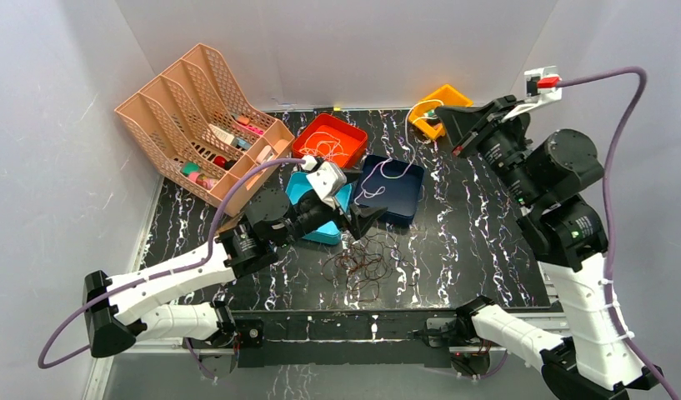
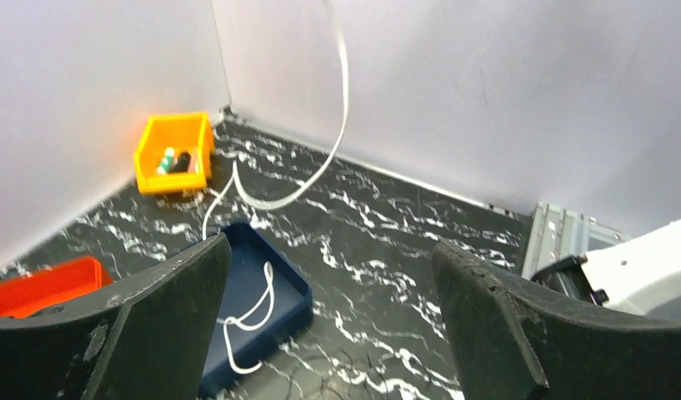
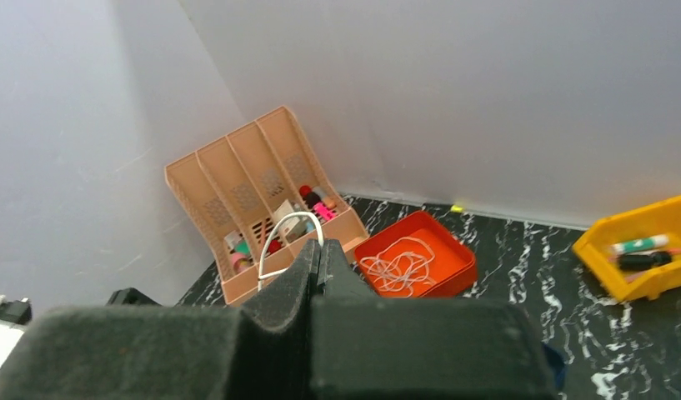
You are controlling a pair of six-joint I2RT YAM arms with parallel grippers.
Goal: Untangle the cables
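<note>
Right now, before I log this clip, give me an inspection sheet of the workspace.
Surface: black marbled table.
Job's things: reddish-brown cable tangle loose on the table; white coil in the red tray; white cable strung from the right gripper down into the navy tray.
Clutter: pink organizer, teal bin, yellow bin holding small items.
Grippers: left gripper open, near the tangle's far edge; right gripper shut on the white cable.
Cables: purple arm cables looping free of the table.
Surroundings: plain grey walls; nothing else seen.
</note>
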